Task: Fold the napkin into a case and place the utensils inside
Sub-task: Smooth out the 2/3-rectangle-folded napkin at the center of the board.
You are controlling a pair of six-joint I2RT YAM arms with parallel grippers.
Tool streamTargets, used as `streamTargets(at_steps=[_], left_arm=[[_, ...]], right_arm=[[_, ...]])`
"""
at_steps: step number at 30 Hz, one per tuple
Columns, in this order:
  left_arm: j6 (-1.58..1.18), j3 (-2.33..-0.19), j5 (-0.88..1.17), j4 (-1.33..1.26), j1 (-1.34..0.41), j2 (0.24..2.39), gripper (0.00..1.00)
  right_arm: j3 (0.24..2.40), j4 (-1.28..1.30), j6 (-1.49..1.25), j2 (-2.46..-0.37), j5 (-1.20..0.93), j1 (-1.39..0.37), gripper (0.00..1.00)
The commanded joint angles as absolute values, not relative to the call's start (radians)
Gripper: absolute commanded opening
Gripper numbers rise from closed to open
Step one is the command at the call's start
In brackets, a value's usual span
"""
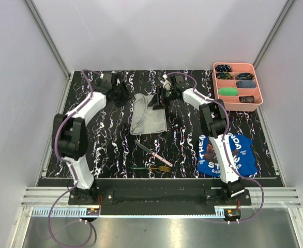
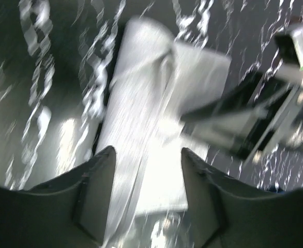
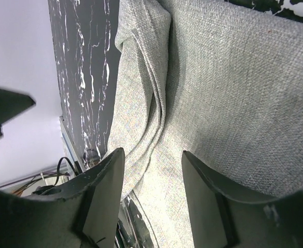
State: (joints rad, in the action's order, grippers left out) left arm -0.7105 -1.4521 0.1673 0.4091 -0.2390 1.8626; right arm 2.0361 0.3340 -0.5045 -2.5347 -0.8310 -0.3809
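Plainly, napkin [image 1: 149, 116] lay mid-table, long axis 12 to 6.
Right gripper [image 3: 151, 154], spread and empty, hovered over its 1 o'clock corner, nearer; left gripper [image 2: 147, 152], likewise spread, stood off at 10 o'clock.

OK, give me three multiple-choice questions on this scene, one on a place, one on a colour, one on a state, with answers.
1. Where do the knife and fork lie?
A. in the pink tray
B. on the table, on the near side of the napkin
C. on the blue cloth

2. What colour is the fork's handle?
A. green
B. white
C. red

3. How is the napkin?
A. spread in one flat layer
B. folded in layers, no cutlery inside
C. rolled into a ball

Answers: 1 B, both rest on bare tabletop below the napkin in the top view. 2 A, the top view shows green. 3 B, stacked folds show under the open right gripper.
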Motion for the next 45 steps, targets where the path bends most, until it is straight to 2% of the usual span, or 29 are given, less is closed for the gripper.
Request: streamTargets(at_steps=[1, 7, 13, 18, 23, 24, 28, 31, 33, 36, 39, 41, 43, 45], left_arm=[[-0.716, -1.269, 0.178, 0.379, -0.256, 1.735, 0.59], [-0.608, -1.147, 0.195, 0.334, -0.322, 1.648, 0.68], [-0.517, -1.141, 0.071, 0.374, -0.402, 1.628, 0.7], [-0.508, -1.173, 0.005, 0.426, -0.448, 1.664, 0.68], [-0.508, -1.19, -0.057, 0.477, -0.485, 1.71, 0.65], [-0.509, -1.186, -0.061, 0.482, -0.488, 1.713, 0.65], [-0.509, -1.166, -0.083, 0.482, -0.5, 1.71, 0.63], [-0.508, -1.167, -0.086, 0.485, -0.509, 1.713, 0.57], [-0.508, -1.167, -0.089, 0.482, -0.514, 1.717, 0.49], [-0.506, -1.173, -0.091, 0.483, -0.515, 1.726, 0.28], [-0.506, -1.183, -0.068, 0.482, -0.518, 1.73, 0.23], [-0.509, -1.19, -0.06, 0.471, -0.529, 1.739, 0.23], [-0.512, -1.203, -0.051, 0.471, -0.543, 1.753, 0.42], [-0.512, -1.206, -0.057, 0.471, -0.557, 1.756, 0.52]], right_arm=[[2.062, 0.313, -0.497, -2.483, -0.85, -0.406, 0.57], [2.059, 0.308, -0.515, -2.508, -0.818, -0.445, 0.57], [2.017, 0.284, -0.528, -2.497, -0.782, -0.451, 0.57], [2.016, 0.275, -0.534, -2.508, -0.778, -0.451, 0.55], [2.014, 0.259, -0.554, -2.511, -0.779, -0.451, 0.51], [2.013, 0.256, -0.557, -2.511, -0.779, -0.451, 0.47], [1.996, 0.253, -0.555, -2.504, -0.767, -0.451, 0.47], [1.97, 0.247, -0.554, -2.491, -0.75, -0.451, 0.47], [1.953, 0.245, -0.552, -2.482, -0.746, -0.451, 0.47], [1.927, 0.232, -0.555, -2.468, -0.739, -0.451, 0.48], [1.91, 0.216, -0.563, -2.465, -0.75, -0.449, 0.47], [1.905, 0.209, -0.572, -2.468, -0.752, -0.451, 0.47], [1.905, 0.204, -0.578, -2.465, -0.75, -0.451, 0.47], [1.905, 0.201, -0.583, -2.464, -0.756, -0.453, 0.47]])
